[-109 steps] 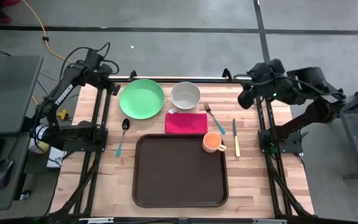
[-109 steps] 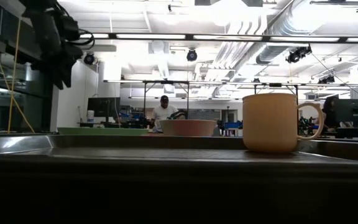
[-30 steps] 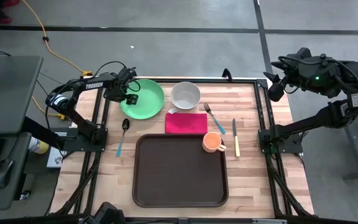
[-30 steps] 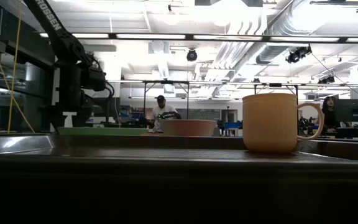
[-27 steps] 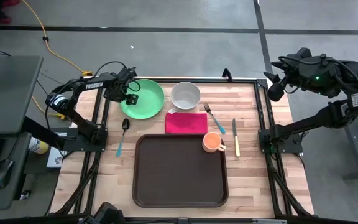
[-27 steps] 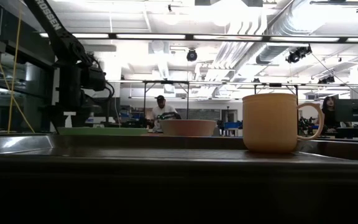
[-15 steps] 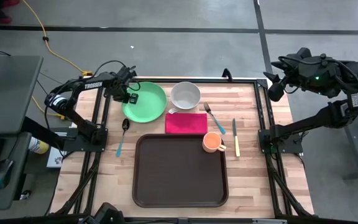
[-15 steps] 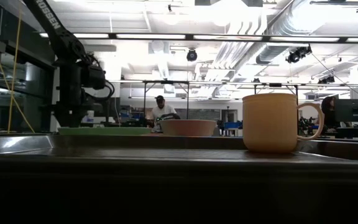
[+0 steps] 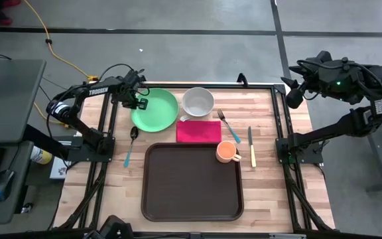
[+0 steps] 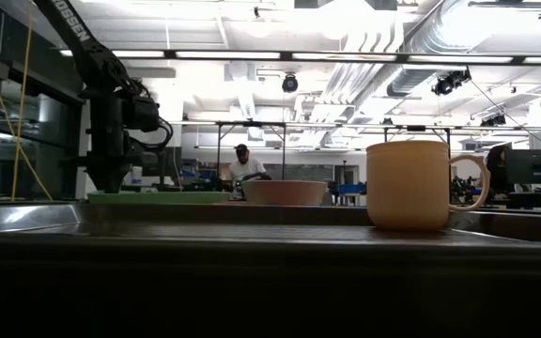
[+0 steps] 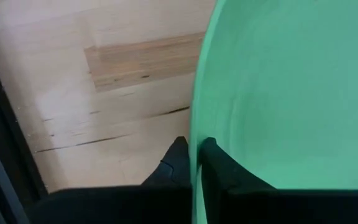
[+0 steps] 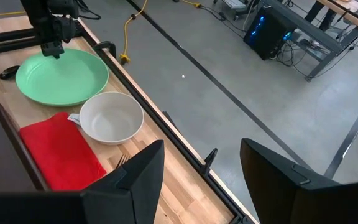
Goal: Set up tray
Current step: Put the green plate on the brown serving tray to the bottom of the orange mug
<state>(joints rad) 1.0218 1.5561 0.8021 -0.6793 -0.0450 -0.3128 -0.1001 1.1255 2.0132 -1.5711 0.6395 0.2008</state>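
Left tool (image 11: 192, 155): we see it clenched on green plate (image 9: 155, 109) rim; thin pinch could slip, dropping it short of the tray (image 9: 192, 182).

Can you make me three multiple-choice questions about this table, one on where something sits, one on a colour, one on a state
1. Where is the orange mug?
A. on the tray's far right corner
B. inside the white bowl
C. on the green plate

2. What colour is the napkin?
A. blue
B. red
C. yellow

3. What is the left gripper doing?
A. hanging open above the tray
B. holding the spoon
C. pinching the green plate's rim

Answers:
1. A, the high view shows the mug on the tray at that corner.
2. B, it lies red between the white bowl and the tray.
3. C, the left wrist view shows both fingers closed on the green plate at its edge.
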